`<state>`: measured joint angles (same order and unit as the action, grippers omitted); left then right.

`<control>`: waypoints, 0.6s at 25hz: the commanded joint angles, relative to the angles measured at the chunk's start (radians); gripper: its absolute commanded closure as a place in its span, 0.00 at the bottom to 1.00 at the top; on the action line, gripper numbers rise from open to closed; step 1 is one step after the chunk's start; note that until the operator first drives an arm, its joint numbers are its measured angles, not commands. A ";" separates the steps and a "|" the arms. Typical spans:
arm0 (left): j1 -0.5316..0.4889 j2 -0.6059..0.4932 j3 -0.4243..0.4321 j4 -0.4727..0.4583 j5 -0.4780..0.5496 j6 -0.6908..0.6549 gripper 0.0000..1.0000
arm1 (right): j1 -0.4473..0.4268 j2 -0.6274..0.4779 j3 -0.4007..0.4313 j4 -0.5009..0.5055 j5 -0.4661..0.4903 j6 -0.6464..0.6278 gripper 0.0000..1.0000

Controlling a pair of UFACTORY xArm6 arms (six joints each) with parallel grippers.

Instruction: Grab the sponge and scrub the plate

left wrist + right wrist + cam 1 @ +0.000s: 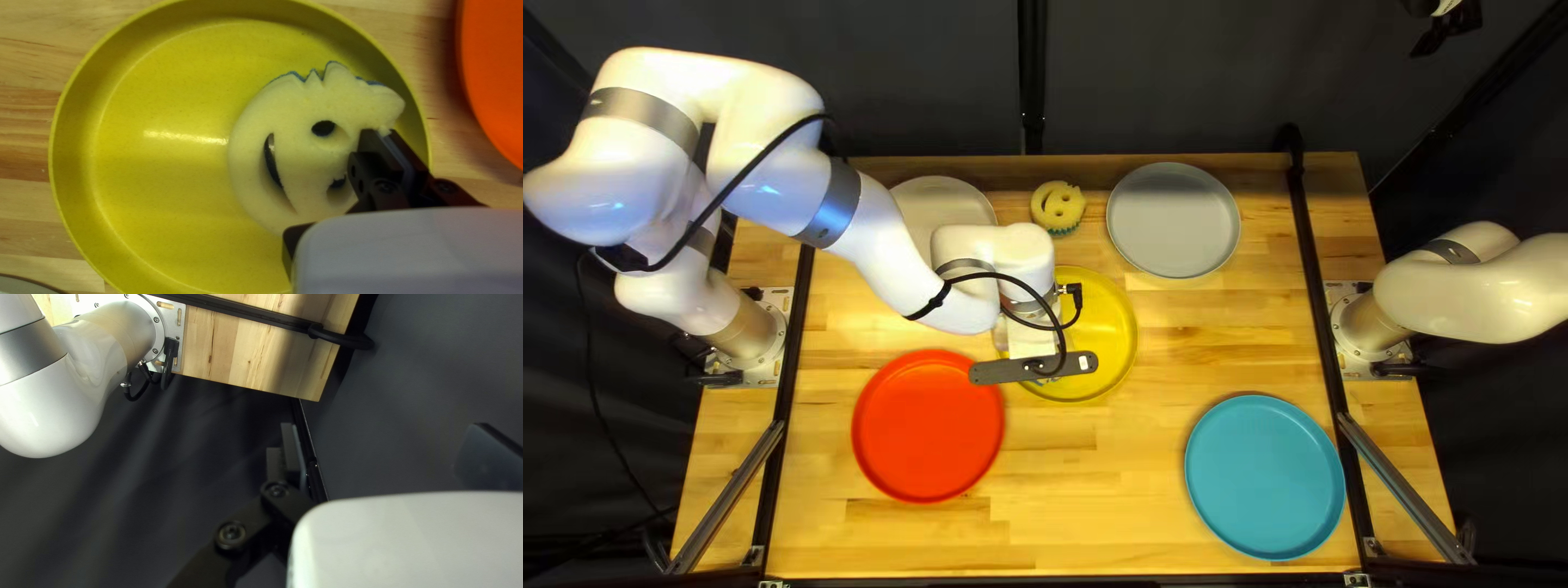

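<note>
A round blue plate (1265, 476) sits by the near right corner of the desk (1089, 534). A red plate (928, 426) is a bit farther back, toward the near left corner. Next comes a yellow plate (1105, 332), around the middle of the desk, with my left arm (942, 294) reaching over it from the left edge. The sponge (289, 120) is inside this yellow plate, on the side toward the red one. It is pale, with a smiley face cut in it and some blue showing along its bumpy edge. My left pincer (1031, 340) is squeezed narrow, pinching the sponge by that bumpy edge. My right arm (1470, 289) stands at the right edge of the desk. Over by the far edge there is a pale plate (942, 201) toward the left, partly hidden behind my left arm. Just beside it lies a yellow smiley sponge (1058, 207), and then a gray plate (1174, 221) toward the far right corner. Past that corner, up in the air in front of the dark curtain (1198, 76), is my right pincer (1446, 38). It is spread wide and holds nothing.
</note>
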<state>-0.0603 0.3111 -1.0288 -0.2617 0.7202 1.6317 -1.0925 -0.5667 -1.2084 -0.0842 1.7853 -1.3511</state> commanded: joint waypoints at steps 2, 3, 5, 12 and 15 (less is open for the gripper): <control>0.007 0.058 -0.087 0.007 0.023 0.014 1.00 | 0.000 0.000 0.000 0.000 0.000 0.000 0.00; 0.008 0.074 -0.116 0.012 0.031 0.016 1.00 | 0.000 0.000 0.000 0.000 0.000 0.000 0.00; 0.007 0.087 -0.149 0.021 0.043 0.014 1.00 | 0.000 0.000 0.000 0.000 0.000 0.000 0.00; -0.045 -0.010 -0.095 0.022 0.038 -0.011 1.00 | 0.000 0.000 0.000 0.000 0.000 0.000 0.00; -0.110 -0.053 -0.074 0.023 0.023 -0.050 1.00 | 0.000 0.000 0.000 0.000 0.000 0.000 0.00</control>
<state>-0.1291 0.2883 -1.1189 -0.2380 0.7555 1.6105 -1.0925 -0.5667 -1.2084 -0.0842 1.7853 -1.3511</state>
